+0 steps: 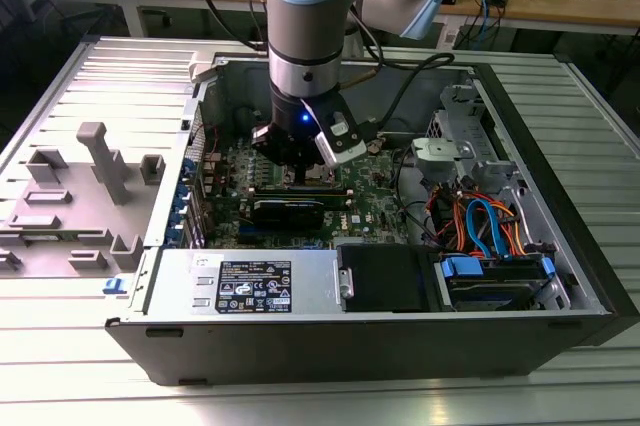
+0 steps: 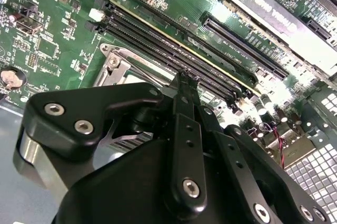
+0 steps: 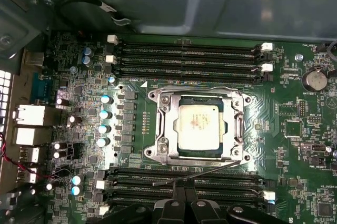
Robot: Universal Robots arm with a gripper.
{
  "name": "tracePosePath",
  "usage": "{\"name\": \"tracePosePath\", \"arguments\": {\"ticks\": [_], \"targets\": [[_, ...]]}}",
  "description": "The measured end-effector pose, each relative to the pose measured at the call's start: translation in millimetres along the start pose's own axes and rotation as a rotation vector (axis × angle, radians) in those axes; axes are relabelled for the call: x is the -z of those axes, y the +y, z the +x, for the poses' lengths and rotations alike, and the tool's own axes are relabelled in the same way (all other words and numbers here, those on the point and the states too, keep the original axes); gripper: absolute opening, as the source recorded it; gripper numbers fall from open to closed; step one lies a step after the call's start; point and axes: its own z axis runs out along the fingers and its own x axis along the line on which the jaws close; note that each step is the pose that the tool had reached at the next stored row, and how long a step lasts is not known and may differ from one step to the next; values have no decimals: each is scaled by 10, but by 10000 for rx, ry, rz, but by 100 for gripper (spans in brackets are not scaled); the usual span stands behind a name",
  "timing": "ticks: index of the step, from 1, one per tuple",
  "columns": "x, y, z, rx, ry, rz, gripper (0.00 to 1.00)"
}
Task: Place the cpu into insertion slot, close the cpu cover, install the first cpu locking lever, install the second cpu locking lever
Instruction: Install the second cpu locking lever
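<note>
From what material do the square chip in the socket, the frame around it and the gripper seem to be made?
The small square silver-grey cpu looks like matte metal on top: pale, dull sheen. The thin grey cpu cover closed around it appears to be bare stamped steel, with bright glints along its edges. The black gripper seems anodised or painted metal, possibly hard plastic: matte surface, bright screw heads.
</note>
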Motion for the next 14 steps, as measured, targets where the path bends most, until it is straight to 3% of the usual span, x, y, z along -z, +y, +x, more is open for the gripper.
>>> {"name": "tracePosePath", "arguments": {"ticks": [14], "targets": [[5, -10, -35, -4, 43, -1, 11]]}}
